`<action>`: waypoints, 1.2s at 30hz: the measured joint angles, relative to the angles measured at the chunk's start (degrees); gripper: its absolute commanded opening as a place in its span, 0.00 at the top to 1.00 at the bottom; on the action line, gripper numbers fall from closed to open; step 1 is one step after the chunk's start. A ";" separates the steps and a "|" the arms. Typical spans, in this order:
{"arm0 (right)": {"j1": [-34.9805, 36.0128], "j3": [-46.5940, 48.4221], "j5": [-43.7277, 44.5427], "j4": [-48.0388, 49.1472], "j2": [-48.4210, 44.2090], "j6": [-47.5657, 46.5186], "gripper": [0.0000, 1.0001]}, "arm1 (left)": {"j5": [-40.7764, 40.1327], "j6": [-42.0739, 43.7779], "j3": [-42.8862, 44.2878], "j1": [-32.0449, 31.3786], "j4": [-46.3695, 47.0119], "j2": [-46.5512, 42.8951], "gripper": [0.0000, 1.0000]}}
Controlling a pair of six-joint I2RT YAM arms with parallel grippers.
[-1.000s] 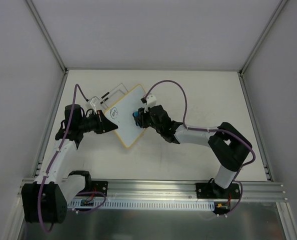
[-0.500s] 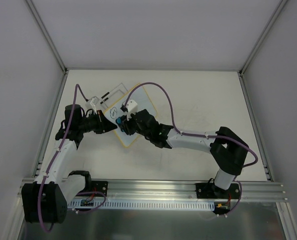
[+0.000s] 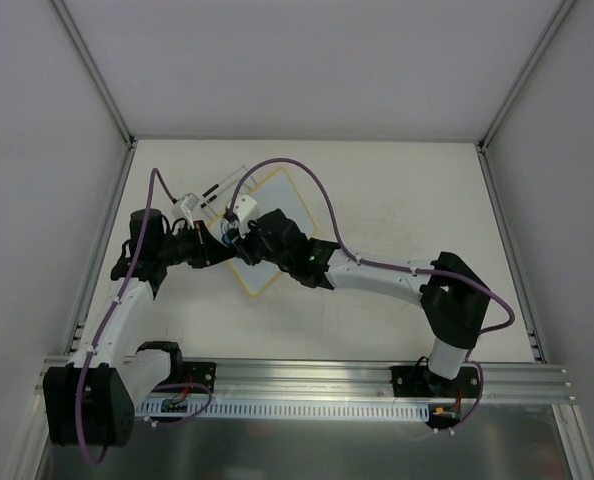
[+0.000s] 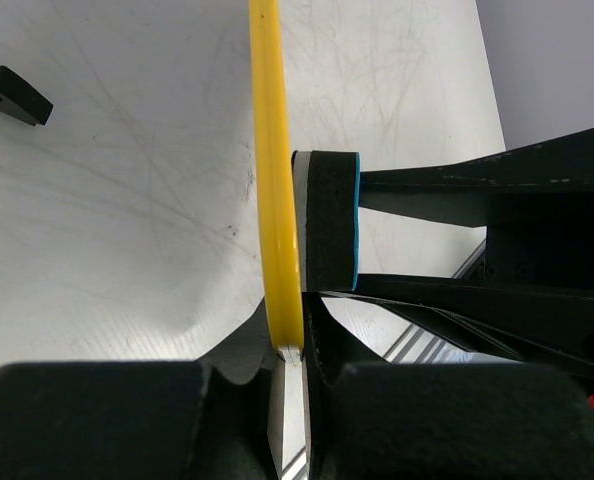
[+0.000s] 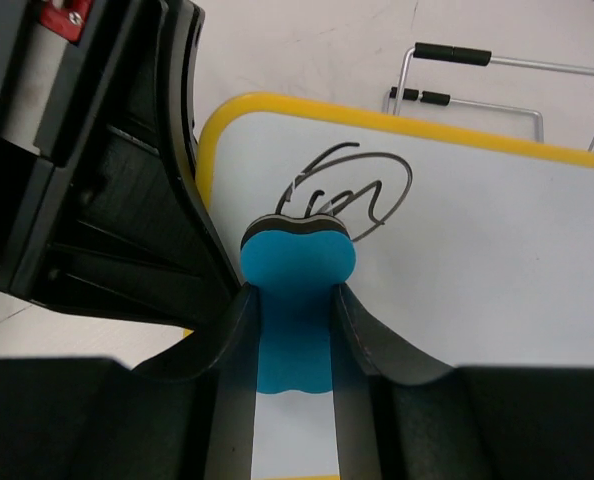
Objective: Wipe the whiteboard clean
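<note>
The whiteboard (image 3: 277,205) is white with a yellow rim and is held tilted like a diamond above the table. My left gripper (image 3: 217,250) is shut on its lower left edge; the yellow rim (image 4: 275,200) runs up from between the jaws in the left wrist view. My right gripper (image 3: 229,235) is shut on a blue eraser (image 5: 297,265) with a black felt face. The eraser presses on the board (image 5: 477,250) at the lower edge of a black scribble (image 5: 352,190). The eraser also shows edge-on against the board in the left wrist view (image 4: 327,220).
A wire stand with black tips (image 3: 217,190) lies just behind the board's upper left edge; it also shows in the right wrist view (image 5: 507,90). The right arm (image 3: 377,272) reaches across the table's middle. Metal frame posts (image 3: 92,70) run along the walls.
My right gripper has moved left across the board with the eraser, from the board's middle to its left part by the scribble. The left gripper and board have stayed put.
</note>
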 measured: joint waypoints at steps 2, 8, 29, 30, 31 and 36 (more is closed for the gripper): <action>-0.02 1.62 -0.44 -1.11 0.52 -0.70 1.00 | 0.15 -0.02 0.00 0.00 0.09 -0.02 1.00; -0.96 5.14 -2.73 -4.57 2.08 -1.70 1.00 | -0.90 -0.04 0.00 0.02 0.50 -0.02 1.00; -6.40 8.63 -6.45 -2.47 4.24 2.27 1.00 | -0.44 -0.20 0.00 0.22 1.31 0.00 1.00; -7.23 8.24 -6.36 -1.49 4.24 2.75 1.00 | 0.11 -0.31 0.00 0.20 1.05 0.00 1.00; -8.11 7.85 -6.29 -0.79 4.24 3.19 1.00 | 0.63 -0.46 0.00 0.20 0.92 0.00 1.00; -11.80 6.60 -5.95 0.35 4.24 4.48 1.00 | 2.14 -0.83 0.00 -0.17 0.92 0.00 1.00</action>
